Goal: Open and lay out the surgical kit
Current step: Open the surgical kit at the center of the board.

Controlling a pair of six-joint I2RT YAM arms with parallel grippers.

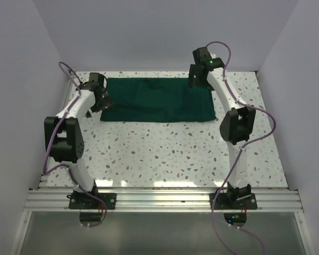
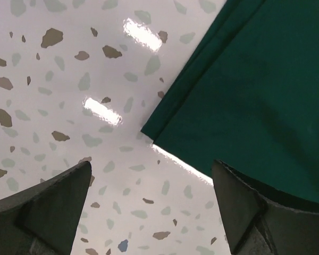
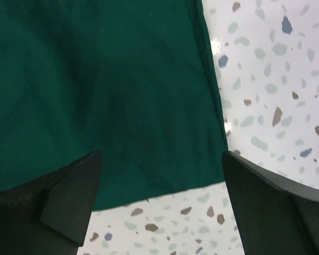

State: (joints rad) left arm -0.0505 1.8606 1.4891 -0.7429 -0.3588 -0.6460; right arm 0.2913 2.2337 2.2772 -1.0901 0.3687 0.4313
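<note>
The cloth [image 1: 157, 100] looks soft, limp, light; pinch its layered corners; your left end effector [image 2: 151, 166] and right end effector [image 3: 162, 154] gape apart.

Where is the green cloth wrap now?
Top view: the green cloth wrap lies far back on the table, left gripper at its left end, right gripper over its right end.

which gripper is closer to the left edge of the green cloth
Left. The left gripper hovers at the left edge of the green cloth; the right gripper hangs over its far right corner.
</note>
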